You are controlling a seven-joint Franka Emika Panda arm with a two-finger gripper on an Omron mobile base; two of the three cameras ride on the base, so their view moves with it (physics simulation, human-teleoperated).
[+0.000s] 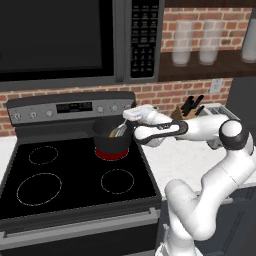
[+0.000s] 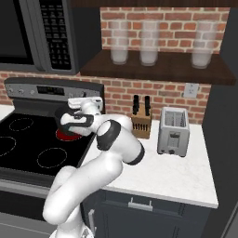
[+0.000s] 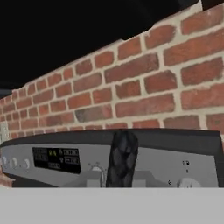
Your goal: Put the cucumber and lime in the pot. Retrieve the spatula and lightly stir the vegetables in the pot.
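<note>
Pot, squat, dark, on the stove's back right burner; hand at its rim, fingers pressed together on the spatula, angled into the pot, evidently for stirring; contents partly hidden by its wall.

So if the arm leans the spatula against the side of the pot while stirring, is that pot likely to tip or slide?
Probably not tip: the pot is squat and wide, sitting flat on the rear burner. It might slide a little, since the glass stovetop looks smooth. The gripper holds the spatula from above the rim, so gentle strokes should stay safe.
</note>
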